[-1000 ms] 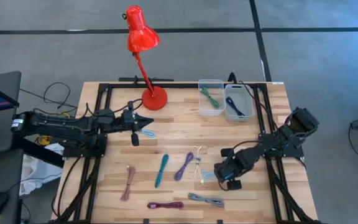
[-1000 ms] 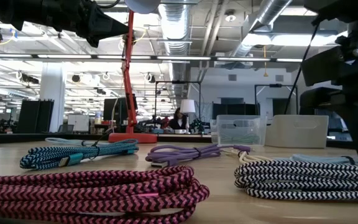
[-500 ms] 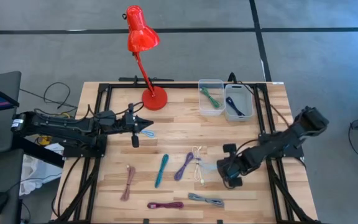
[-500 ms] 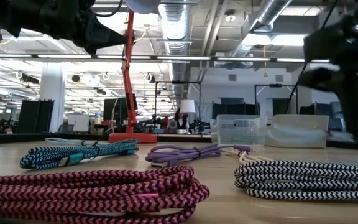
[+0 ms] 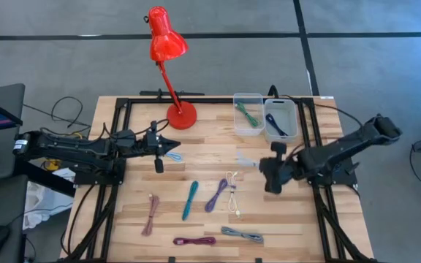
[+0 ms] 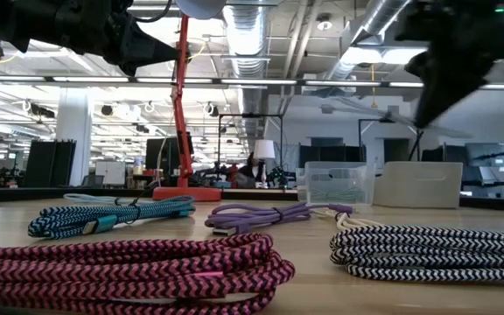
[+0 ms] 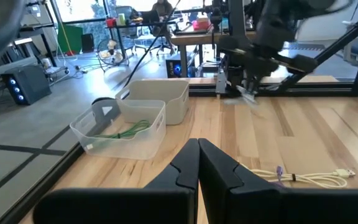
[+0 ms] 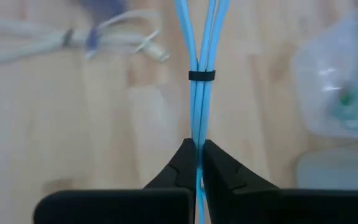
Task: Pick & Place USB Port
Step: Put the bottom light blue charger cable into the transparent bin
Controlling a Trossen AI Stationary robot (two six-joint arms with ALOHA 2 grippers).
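My right gripper (image 5: 264,164) is shut on a light-blue cable bundle (image 5: 245,161), held above the middle of the table, in front of the two bins. The bundle shows in the right wrist view (image 8: 199,56) with a black tie (image 8: 201,76) round it. A clear bin (image 5: 248,114) holds a green cable, and a white bin (image 5: 280,120) beside it holds a dark blue one. My left gripper (image 5: 172,146) is shut and empty, hovering over the table's left middle, near another light-blue cable (image 5: 174,156) that lies on the table. My right gripper pinches the bundle's several strands (image 8: 197,134) between its two fingers, below the black tie. The fingers point mostly down at the table. The bundle runs on straight ahead of them, lifted clear of the table.
Several loose cables lie on the near half of the table: pink (image 5: 150,214), teal (image 5: 189,199), purple (image 5: 216,195), white (image 5: 231,191), magenta (image 5: 194,240) and grey (image 5: 242,234). A red desk lamp (image 5: 168,66) stands at the far edge.
My right gripper has risen from the table's near right part and gone toward the far edge and the bins, carrying the light-blue bundle. The bundle lay on the table a second ago and is now lifted clear.
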